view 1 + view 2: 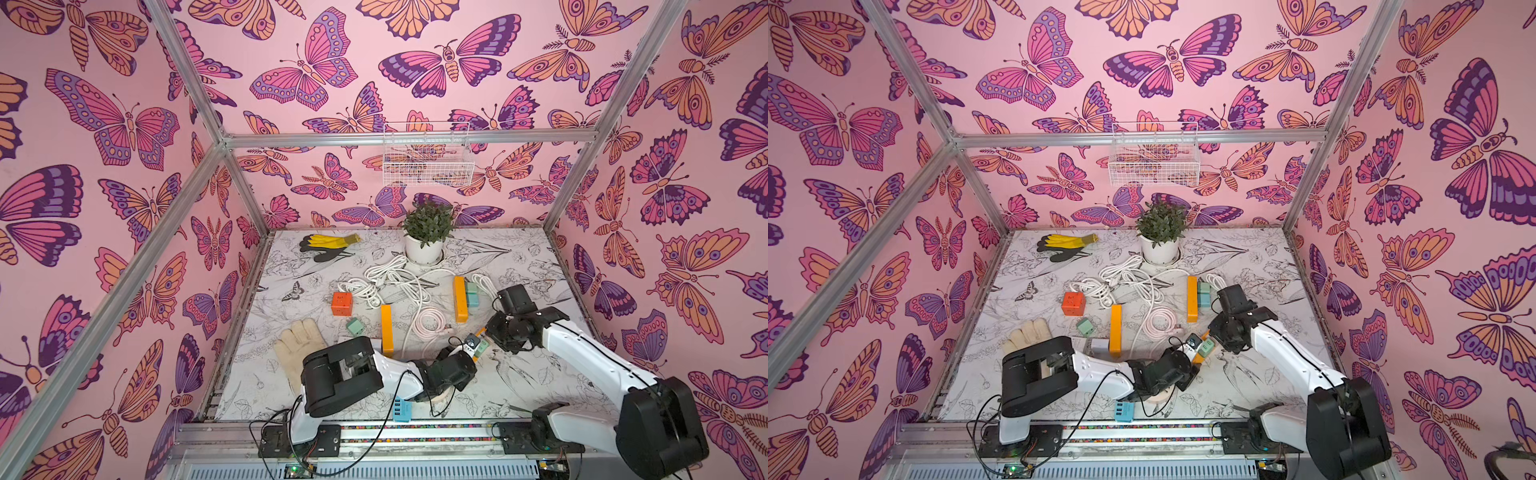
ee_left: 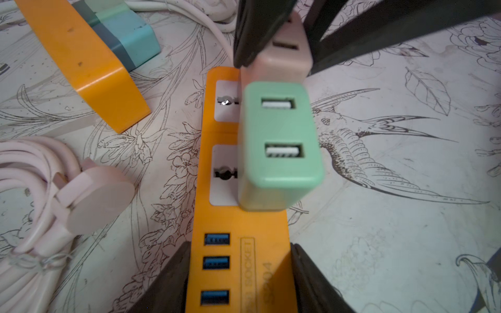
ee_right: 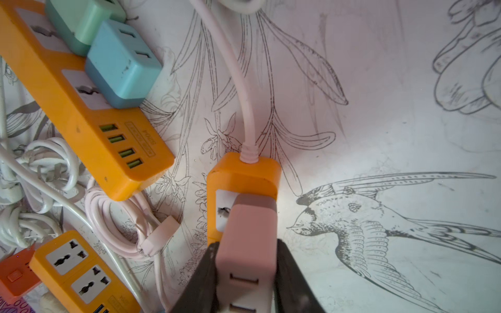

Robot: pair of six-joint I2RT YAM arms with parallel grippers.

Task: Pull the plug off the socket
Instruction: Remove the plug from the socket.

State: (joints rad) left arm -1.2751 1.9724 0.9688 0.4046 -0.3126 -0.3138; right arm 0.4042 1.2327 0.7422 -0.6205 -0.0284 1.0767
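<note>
plug (image 3: 245, 238) — pink, rigid, probably light and slick — is sitting in the orange strip (image 3: 241, 173), at about four o'clock on the table (image 1: 511, 386) in a top view; its prongs are likely gripping firmly. right gripper (image 3: 245, 271) is clamping its flat sides, left gripper (image 2: 240, 271) is pinning the strip's usb end.
</note>
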